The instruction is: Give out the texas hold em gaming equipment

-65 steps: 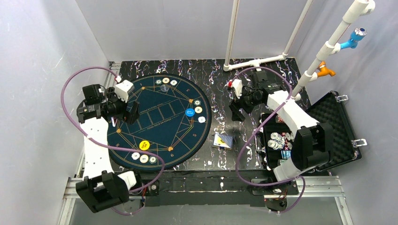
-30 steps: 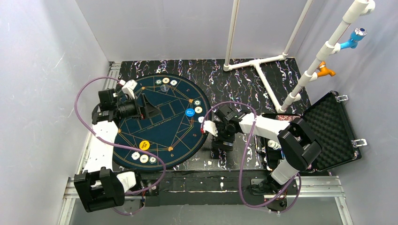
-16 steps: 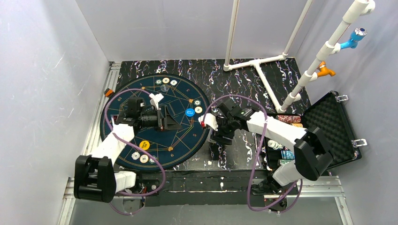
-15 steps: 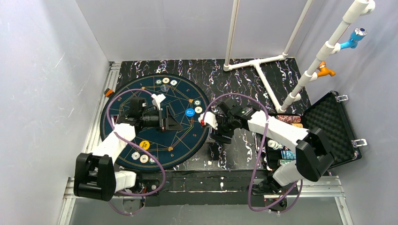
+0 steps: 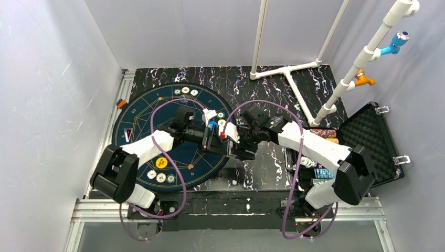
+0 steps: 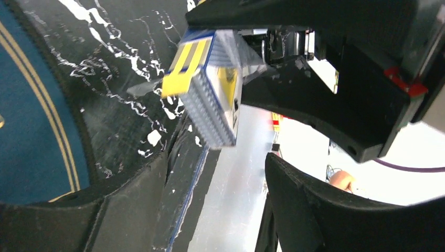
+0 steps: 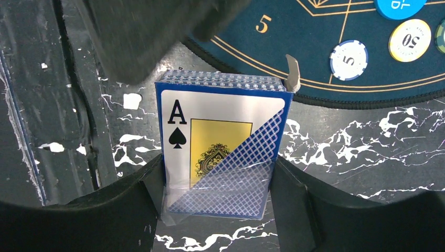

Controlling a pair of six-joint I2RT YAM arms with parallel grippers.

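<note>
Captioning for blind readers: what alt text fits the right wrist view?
The right gripper clamps a plastic-wrapped card deck showing an ace of spades. Behind it lie the black marbled table, the edge of the dark-blue mat, a white chip and a yellow chip.

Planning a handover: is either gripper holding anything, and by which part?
The right gripper clamps the card deck by its lower side edges. The left gripper is open, holding nothing.

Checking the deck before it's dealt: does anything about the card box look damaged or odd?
The card box, held in the right gripper, has its clear wrapper partly peeled: it hangs loose over the lower half, and a tab sticks up at the top right corner.
</note>
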